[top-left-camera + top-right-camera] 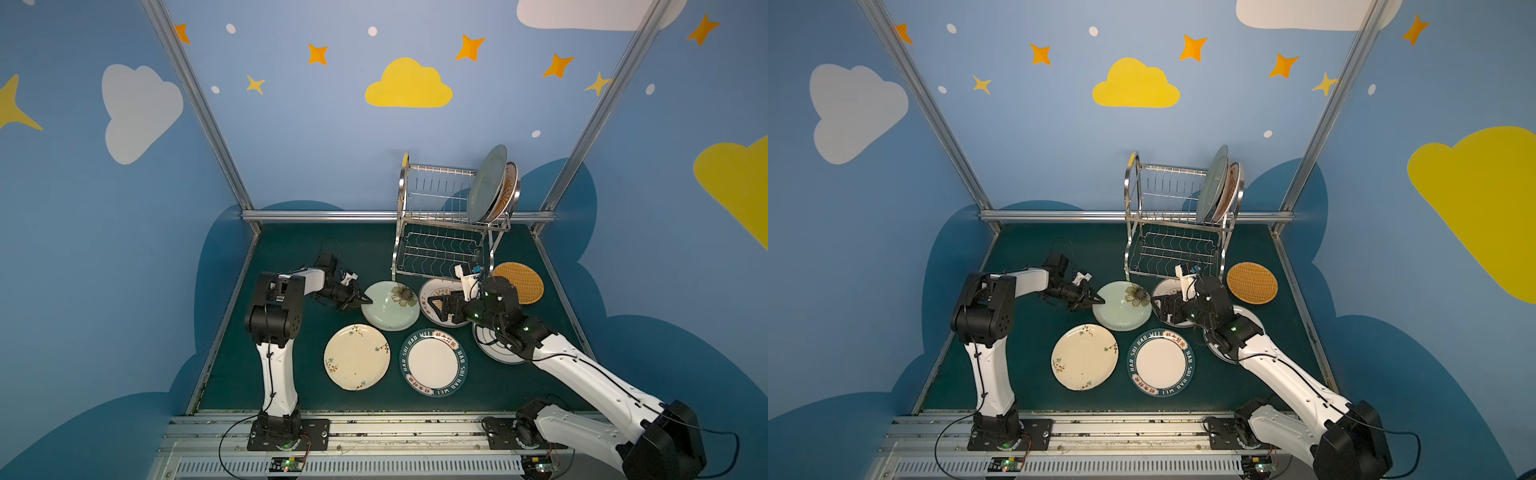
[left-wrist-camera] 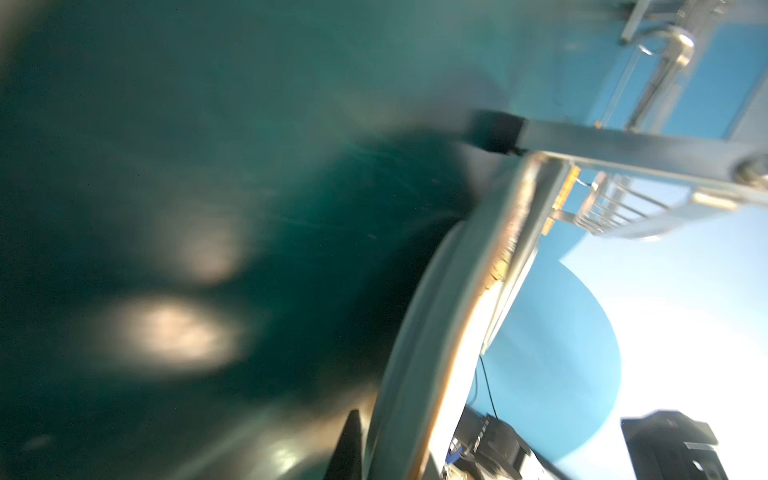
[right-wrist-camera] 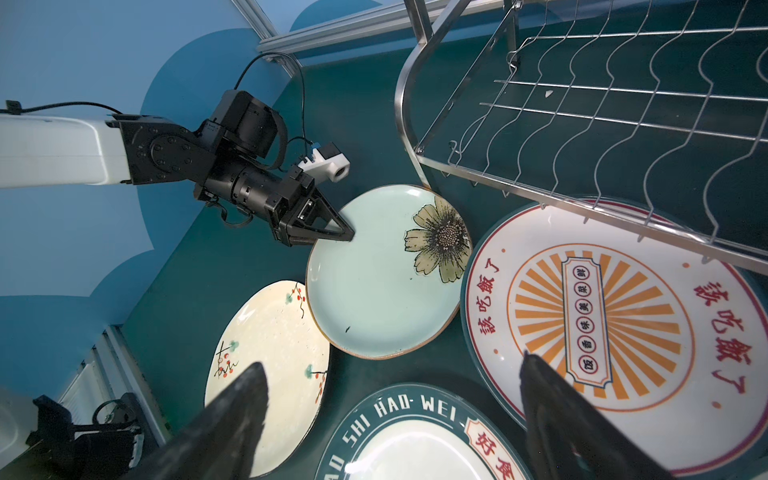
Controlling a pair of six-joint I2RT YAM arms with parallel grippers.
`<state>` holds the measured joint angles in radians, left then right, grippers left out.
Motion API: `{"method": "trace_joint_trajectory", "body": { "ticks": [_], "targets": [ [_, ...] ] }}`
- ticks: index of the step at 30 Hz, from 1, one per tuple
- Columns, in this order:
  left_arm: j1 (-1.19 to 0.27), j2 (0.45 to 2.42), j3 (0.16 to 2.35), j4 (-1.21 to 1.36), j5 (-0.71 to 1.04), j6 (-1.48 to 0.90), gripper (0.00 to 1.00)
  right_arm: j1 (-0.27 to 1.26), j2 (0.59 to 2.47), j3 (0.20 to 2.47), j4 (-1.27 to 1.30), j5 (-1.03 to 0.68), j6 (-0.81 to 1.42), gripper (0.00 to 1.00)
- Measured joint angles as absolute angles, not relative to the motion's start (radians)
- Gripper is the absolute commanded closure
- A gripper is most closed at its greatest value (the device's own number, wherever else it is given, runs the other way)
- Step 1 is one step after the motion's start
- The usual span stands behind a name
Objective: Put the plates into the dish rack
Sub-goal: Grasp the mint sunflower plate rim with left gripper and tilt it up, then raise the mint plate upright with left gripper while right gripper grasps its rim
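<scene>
My left gripper [image 1: 365, 300] [image 1: 1098, 299] [image 3: 347, 235] is shut on the near-left rim of the pale green flower plate [image 1: 390, 305] [image 1: 1121, 305] [image 3: 382, 282], one finger above it and one below. In the left wrist view that rim [image 2: 419, 332] runs right beside one dark finger [image 2: 349, 449]; the other finger is hidden. My right gripper [image 1: 436, 305] [image 1: 1163, 307] [image 3: 390, 361] hangs open and empty over the orange sunburst plate [image 3: 602, 316] and the teal lettered plate [image 1: 433, 361]. The dish rack [image 1: 440, 232] [image 1: 1173, 232] stands behind, with two plates [image 1: 486, 187] upright in its upper tier.
A cream blossom plate [image 1: 356, 357] lies front left, clear of the green plate's edge. An orange woven plate [image 1: 519, 282] sits right of the rack. A white lined plate [image 1: 490, 349] lies under my right arm. Metal frame posts [image 1: 249, 216] bound the green mat.
</scene>
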<state>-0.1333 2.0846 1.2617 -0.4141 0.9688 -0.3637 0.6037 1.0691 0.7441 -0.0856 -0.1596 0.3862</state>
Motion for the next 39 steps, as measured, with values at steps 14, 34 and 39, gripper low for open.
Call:
{"method": "trace_joint_trajectory", "body": {
  "ticks": [14,34,39],
  "targets": [
    [-0.146,1.993,1.196,-0.398,0.943,-0.379,0.96,0.604,1.079,0.744,-0.086,-0.160,0.386,0.08],
    [-0.057,1.596,1.031,-0.507,0.835,-0.462,0.96,0.604,1.089,0.744,-0.092,-0.154,0.385,0.08],
    [-0.018,1.305,0.906,-0.514,0.839,-0.510,0.96,0.591,1.064,0.746,-0.115,-0.153,0.385,0.08]
  ]
}}
